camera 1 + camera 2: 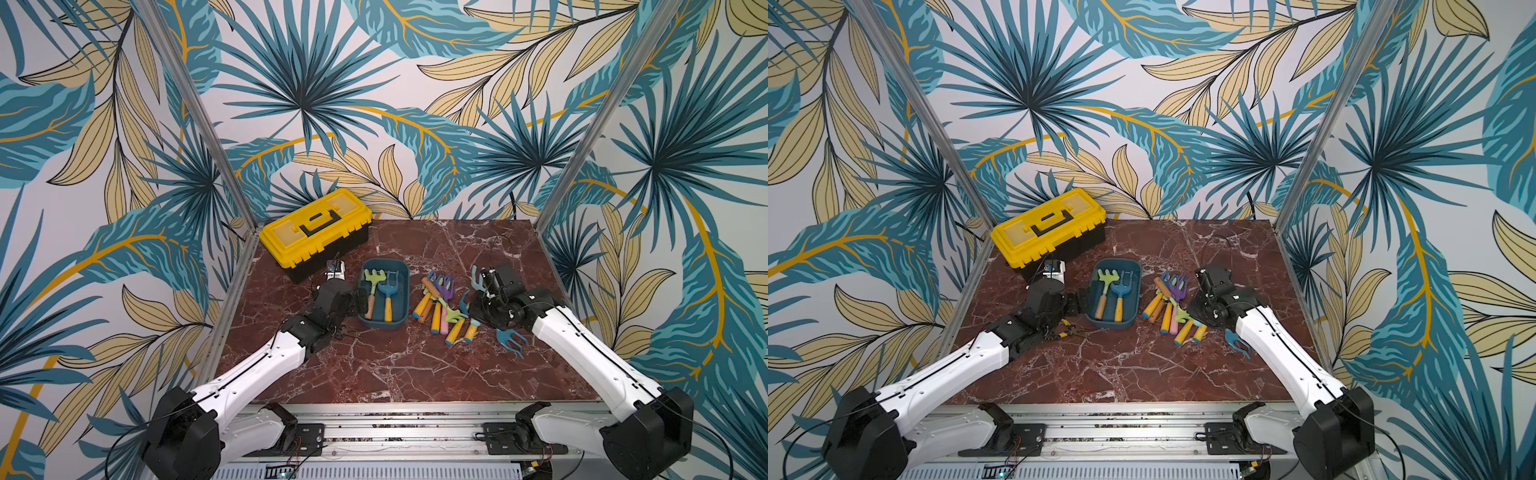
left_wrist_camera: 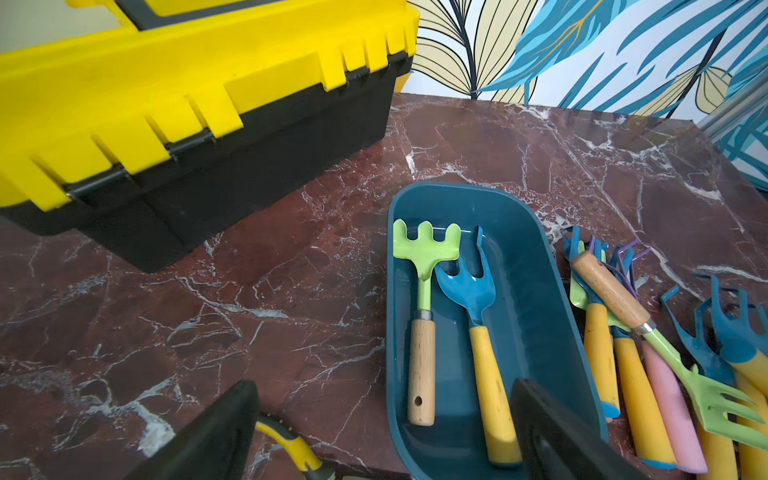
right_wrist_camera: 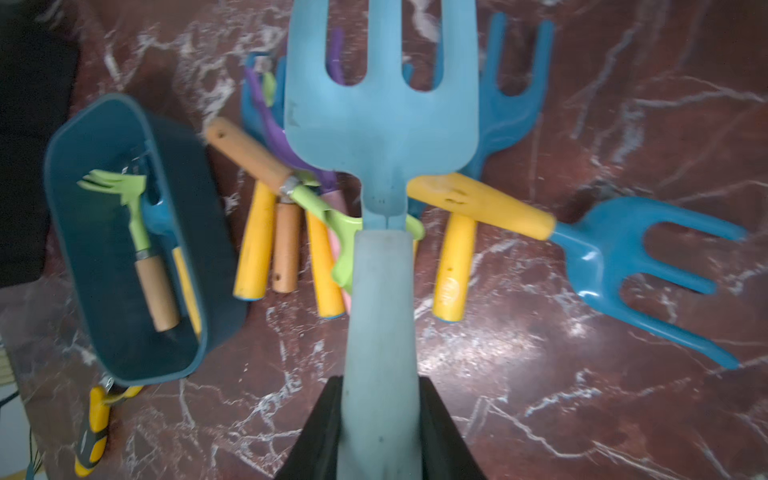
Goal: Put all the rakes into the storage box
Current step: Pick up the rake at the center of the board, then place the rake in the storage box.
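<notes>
My right gripper is shut on the pale blue handle of a light blue rake, which hangs above the table beside the pile; its tines point toward the back wall. The storage box, a shallow dark teal tub, sits mid-table and holds a green rake and a blue rake. My left gripper stands open and empty at the box's near-left corner, one finger outside the wall and one over the box.
A pile of several rakes lies right of the box. Another blue rake lies by my right arm. A yellow-lidded black toolbox stands at the back left. Yellow-handled pliers lie under my left wrist.
</notes>
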